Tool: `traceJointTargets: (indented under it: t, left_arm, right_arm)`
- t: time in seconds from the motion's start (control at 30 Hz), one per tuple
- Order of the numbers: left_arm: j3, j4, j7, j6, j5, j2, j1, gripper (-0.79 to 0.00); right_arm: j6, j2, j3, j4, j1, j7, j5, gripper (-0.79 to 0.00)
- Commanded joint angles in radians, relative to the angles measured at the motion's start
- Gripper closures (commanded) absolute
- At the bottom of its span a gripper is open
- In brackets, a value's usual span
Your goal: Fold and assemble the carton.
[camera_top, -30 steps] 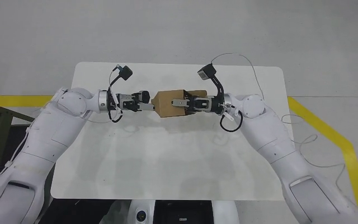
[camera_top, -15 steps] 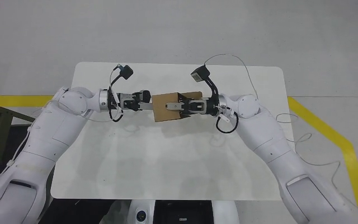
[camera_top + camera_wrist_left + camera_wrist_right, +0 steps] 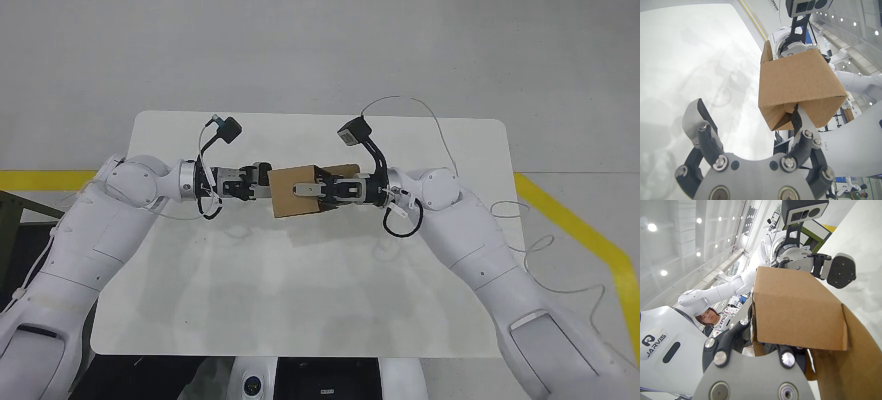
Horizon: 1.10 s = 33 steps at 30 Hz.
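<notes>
My right gripper (image 3: 318, 188) clamps one wall of the carton (image 3: 287, 196), held above the table (image 3: 300, 300) between both grippers; my left gripper (image 3: 748, 105) gapes, one fingertip (image 3: 803, 116) inside the carton's open end.

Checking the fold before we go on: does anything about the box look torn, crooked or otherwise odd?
The box hangs above the table, and its end facing the left jaws is not yet closed. Those jaws stand open, one tip poked inside, where an inner flap edge looks ragged, possibly torn. Nothing spilled.
</notes>
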Motion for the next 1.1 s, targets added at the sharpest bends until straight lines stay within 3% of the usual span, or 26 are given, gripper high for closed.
traceJointTargets:
  t: [0.0, 1.07]
  left_arm:
    - [-0.001, -0.003, -0.001, 0.001, 0.0, 0.0, 0.001, -0.785]
    - [-0.001, 0.023, 0.035, -0.035, -0.077, 0.001, 0.04, -0.785]
  right_arm:
    - [0.0, -0.001, -0.001, 0.002, 0.0, 0.0, 0.001, 0.0]
    - [-0.008, -0.013, -0.027, 0.035, -0.005, -0.008, 0.07, 0.0]
